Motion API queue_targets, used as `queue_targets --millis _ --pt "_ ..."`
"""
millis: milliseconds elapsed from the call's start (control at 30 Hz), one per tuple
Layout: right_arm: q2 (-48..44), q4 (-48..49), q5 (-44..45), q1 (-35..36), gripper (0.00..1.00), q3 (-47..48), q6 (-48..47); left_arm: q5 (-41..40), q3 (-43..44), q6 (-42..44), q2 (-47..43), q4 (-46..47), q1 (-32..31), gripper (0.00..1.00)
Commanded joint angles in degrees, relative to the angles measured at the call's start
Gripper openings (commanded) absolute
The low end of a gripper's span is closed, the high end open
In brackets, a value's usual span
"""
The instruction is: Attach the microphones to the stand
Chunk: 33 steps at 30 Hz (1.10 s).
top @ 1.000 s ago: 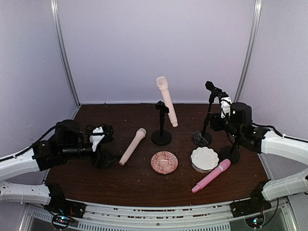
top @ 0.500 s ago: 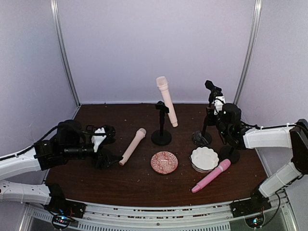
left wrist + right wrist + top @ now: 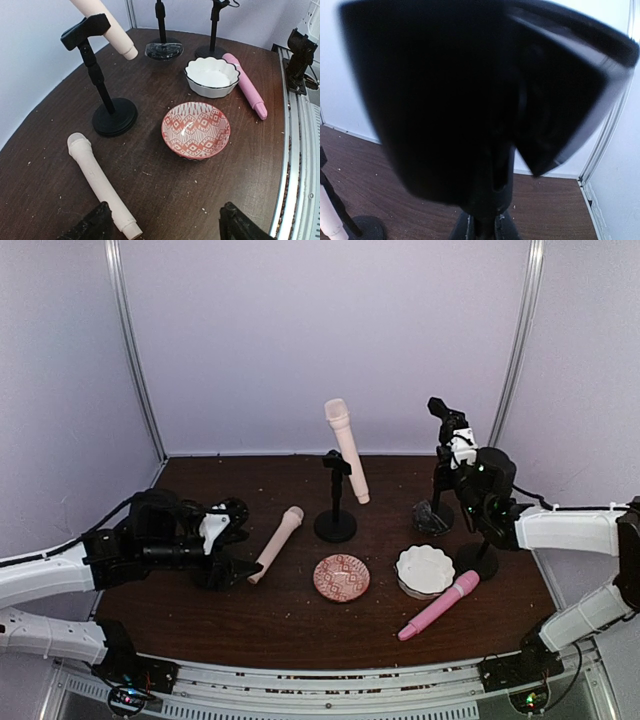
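One cream mic (image 3: 346, 450) is clipped in the centre stand (image 3: 335, 502). Two are left to do: a second cream mic (image 3: 277, 543) lies loose on the left and a pink mic (image 3: 438, 605) lies near right. The left gripper (image 3: 167, 222) is open over the second cream mic's tail. The right gripper (image 3: 452, 465) is closed on the right stand (image 3: 432, 518).

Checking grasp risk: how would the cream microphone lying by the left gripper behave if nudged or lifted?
The lying cream microphone looks round and rigid, so it would probably roll if nudged. Its smooth plastic may slip. Gripped near the tail, its thicker head might dip down.
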Motion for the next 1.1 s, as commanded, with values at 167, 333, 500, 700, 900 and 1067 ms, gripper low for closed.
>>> queue_targets --millis 167,333,500,700,900,1067 --pt "-14.9 -5.9 -3.3 4.2 0.0 4.4 -1.4 1.5 9.8 -4.6 8.8 12.1 -3.3 0.72" --pt "-22.8 -15.7 -2.6 11.3 0.0 4.3 0.8 0.7 15.0 -1.8 15.3 15.6 -8.5 0.71" --pt "-30.1 -24.1 -8.0 17.2 0.0 3.1 10.2 1.8 16.7 0.0 22.3 20.7 -12.3 0.7" --pt "-34.6 -25.7 -7.3 25.6 0.0 -0.2 17.2 4.9 14.6 -0.2 27.5 29.6 -16.1 0.7" --pt "-30.0 -18.8 -10.3 29.8 0.0 -1.1 21.1 3.1 15.3 -3.7 31.0 36.6 -18.9 0.7" --pt "-26.1 -13.8 -12.9 31.8 0.0 0.6 23.1 -0.7 12.9 -6.0 33.4 44.0 -19.0 0.66"
